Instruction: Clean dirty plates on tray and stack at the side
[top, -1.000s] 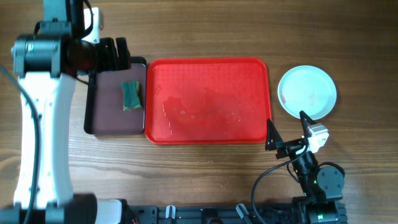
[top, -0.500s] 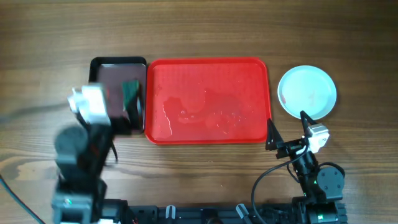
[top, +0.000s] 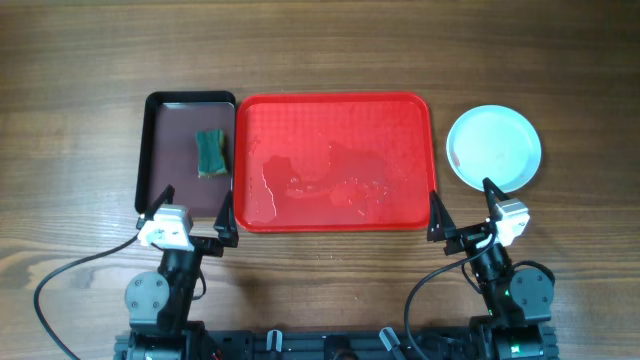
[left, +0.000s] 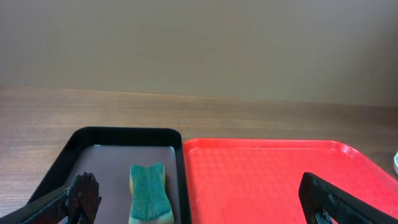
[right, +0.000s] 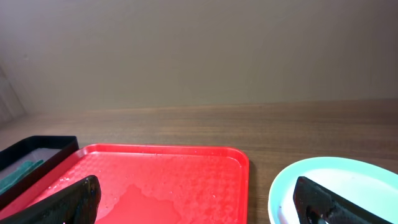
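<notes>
Sitting mid-table (top: 320, 50), the tray (top: 335, 97) carries a shiny film of water (top: 330, 185) pooled across its red floor. Just to its left, touching or nearly so, lies a narrower dark tray (top: 142, 150) with one sponge (top: 210, 152) in it, green face up over a yellow layer, near the far right side. The plates (top: 494, 148) rest on the wood to the right of the red tray, apart from it. Only one pale turquoise disc shows from above, so how many lie under it cannot be told. A small reddish fleck (top: 455, 160) marks its left rim. The left gripper (top: 198, 192) hangs over the dark tray's near end, jaws spread wide and empty. The right gripper (top: 459, 190) sits between the red tray's near right corner and the plates, likewise released, grasping nothing.
</notes>
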